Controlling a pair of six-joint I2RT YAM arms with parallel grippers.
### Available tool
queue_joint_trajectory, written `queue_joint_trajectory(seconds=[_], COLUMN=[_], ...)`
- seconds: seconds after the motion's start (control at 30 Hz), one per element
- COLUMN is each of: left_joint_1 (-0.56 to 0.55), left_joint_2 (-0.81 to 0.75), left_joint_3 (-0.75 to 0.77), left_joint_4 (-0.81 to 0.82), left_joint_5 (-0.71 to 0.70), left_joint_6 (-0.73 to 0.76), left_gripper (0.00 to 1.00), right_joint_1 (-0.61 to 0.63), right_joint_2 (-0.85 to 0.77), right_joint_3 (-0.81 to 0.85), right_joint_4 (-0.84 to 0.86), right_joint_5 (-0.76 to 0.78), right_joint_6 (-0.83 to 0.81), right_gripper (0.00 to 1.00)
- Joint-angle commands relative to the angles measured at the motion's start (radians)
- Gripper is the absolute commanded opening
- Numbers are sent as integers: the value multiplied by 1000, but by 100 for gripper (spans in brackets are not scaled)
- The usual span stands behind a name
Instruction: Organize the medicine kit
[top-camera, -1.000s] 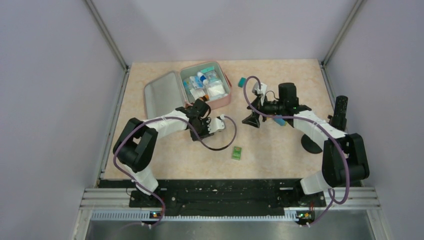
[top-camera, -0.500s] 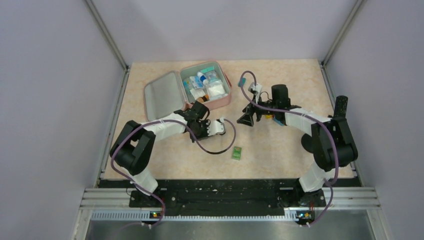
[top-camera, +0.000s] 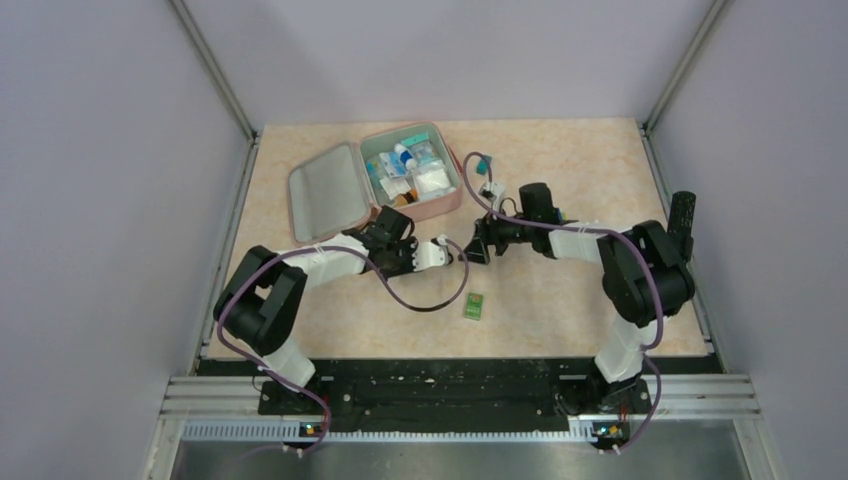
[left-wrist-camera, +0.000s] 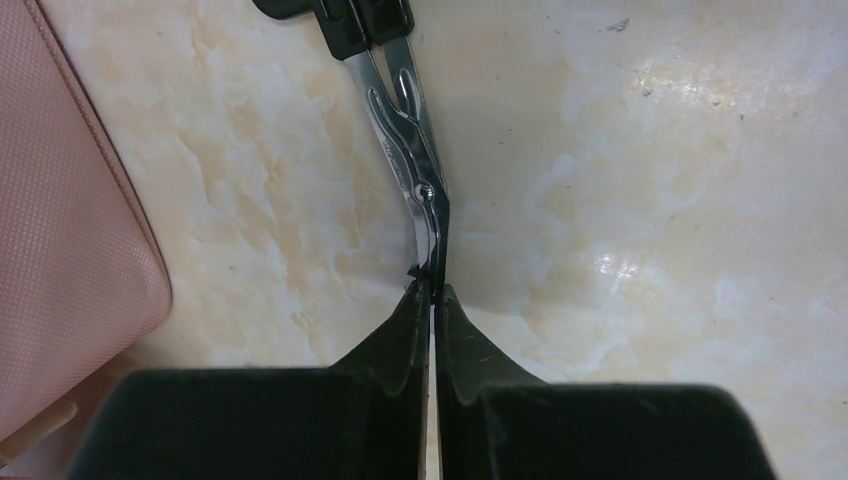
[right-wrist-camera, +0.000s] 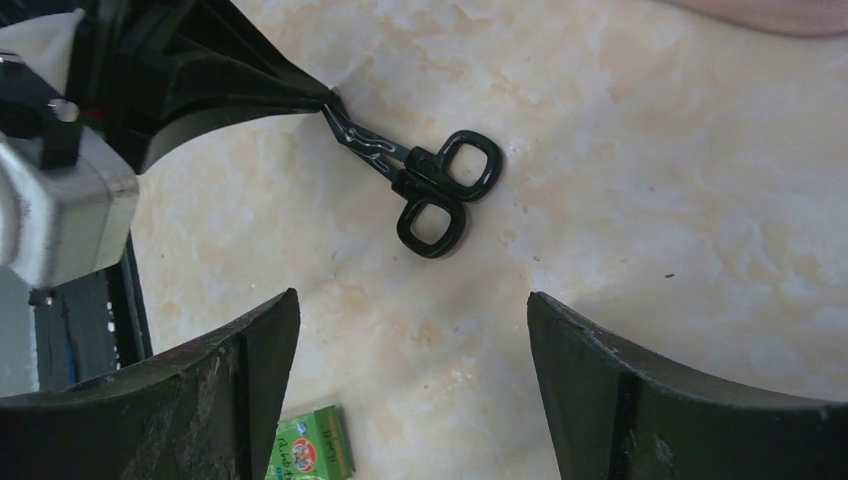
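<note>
The pink medicine kit (top-camera: 325, 188) lies open at the back left, its base (top-camera: 412, 170) full of small packs. Its pink edge shows in the left wrist view (left-wrist-camera: 70, 220). My left gripper (left-wrist-camera: 432, 292) is shut on the blade tips of small black-handled scissors (left-wrist-camera: 410, 150), which lie low over the table. In the top view it (top-camera: 455, 250) sits just in front of the kit. My right gripper (right-wrist-camera: 410, 300) is open and empty, facing the scissors (right-wrist-camera: 425, 190) a short way from their handles. It is also in the top view (top-camera: 478, 245).
A small green box (top-camera: 474, 306) lies on the table in front of the grippers, also in the right wrist view (right-wrist-camera: 310, 445). A black upright post (top-camera: 682, 212) stands at the right edge. Purple cables loop off both wrists.
My right arm has swung left, bringing its open gripper up to the scissors. My left gripper has shifted slightly right, and has just closed on the scissors.
</note>
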Motion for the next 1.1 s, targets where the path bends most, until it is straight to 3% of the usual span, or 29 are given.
queue_joint_trajectory(seconds=[0.0,0.17,0.3,0.47,0.57,0.77,0.87,1.07], left_joint_1=[10,15,58,149,191,202,194,185], left_joint_2=[52,34,5,-3,15,38,26,44], left_joint_3=[-56,-65,22,178,220,189,153,139], left_joint_4=[-6,-11,-146,-290,-318,-290,-218,-194], left_joint_5=[20,59,177,324,371,369,285,236], left_joint_6=[4,-5,-42,-156,-261,-387,-425,-354], left_gripper=[0,0,1,25,30,36,39,37], right_joint_1=[17,36,38,38,38,38,38,38], right_joint_2=[33,63,58,48,51,59,58,45], right_joint_3=[3,16,39,52,50,62,62,40], right_joint_4=[41,65,64,41,49,54,53,58], right_joint_5=[53,59,60,60,56,57,61,63], right_joint_6=[35,53,63,34,32,27,27,27], right_gripper=[83,83,83,83,84,84,84,84])
